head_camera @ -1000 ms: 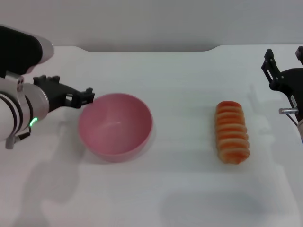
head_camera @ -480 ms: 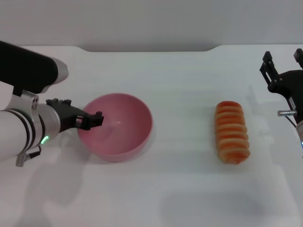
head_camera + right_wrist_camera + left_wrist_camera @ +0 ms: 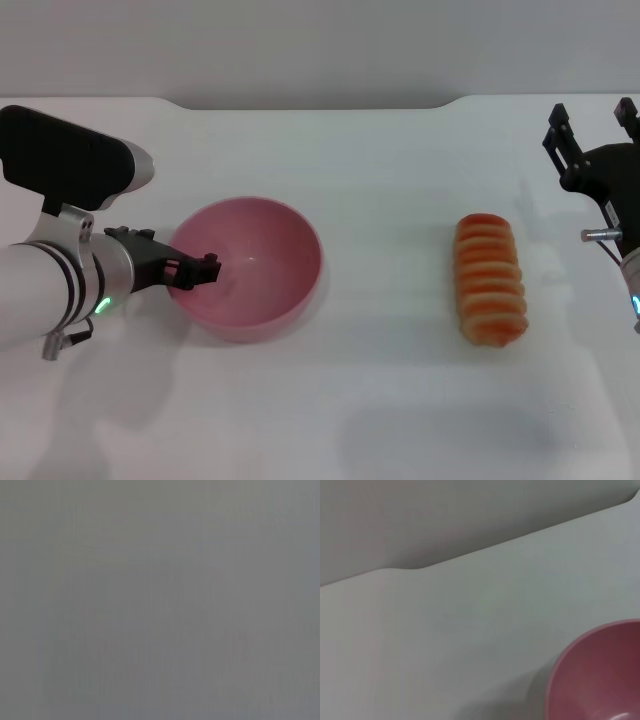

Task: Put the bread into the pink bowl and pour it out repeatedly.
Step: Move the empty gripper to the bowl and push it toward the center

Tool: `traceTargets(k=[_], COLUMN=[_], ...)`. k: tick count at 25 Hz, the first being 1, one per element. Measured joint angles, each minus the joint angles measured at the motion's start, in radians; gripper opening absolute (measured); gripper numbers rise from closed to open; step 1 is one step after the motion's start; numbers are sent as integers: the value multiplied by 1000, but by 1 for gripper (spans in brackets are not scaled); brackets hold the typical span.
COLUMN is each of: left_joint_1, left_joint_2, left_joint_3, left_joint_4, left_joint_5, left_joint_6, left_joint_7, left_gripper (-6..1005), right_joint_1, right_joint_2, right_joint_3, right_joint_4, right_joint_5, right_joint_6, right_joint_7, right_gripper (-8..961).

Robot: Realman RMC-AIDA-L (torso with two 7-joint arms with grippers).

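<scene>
The pink bowl (image 3: 262, 262) stands upright and empty on the white table, left of centre. My left gripper (image 3: 197, 270) is at the bowl's left rim with its fingers open, one tip reaching over the rim into the bowl. The left wrist view catches part of the pink bowl (image 3: 600, 675). The bread (image 3: 489, 279), striped orange and cream, lies ridged side up on the table right of centre, with nothing touching it. My right gripper (image 3: 591, 118) hangs open at the far right, behind and to the right of the bread.
The white table (image 3: 380, 400) ends at a back edge against a grey wall (image 3: 320, 50). The right wrist view is plain grey.
My left arm has moved mainly down, bringing its gripper from just outside the bowl's back-left rim to over the left rim. The right gripper shifted slightly sideways. Bowl and bread have not moved.
</scene>
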Motion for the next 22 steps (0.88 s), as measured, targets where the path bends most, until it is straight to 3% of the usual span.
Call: traceTargets(k=[13,22], left_joint_1=[-22,-41], left_joint_2=[0,2], left_joint_3=[-18,-12], left_joint_4=[-21,-33], left_joint_5=[-26,-35], left_joint_6=[-1,-12], left_joint_7=[36,61], left_gripper=[801,463], right_joint_1=[-2,-3], right_joint_2=[-1,-1], right_joint_3=[0,0], right_joint_4=[-19,-31], right_joint_5=[-4,-6], right_joint_6=[0,0], right_joint_7=[-2,-3], right_gripper=[749,749])
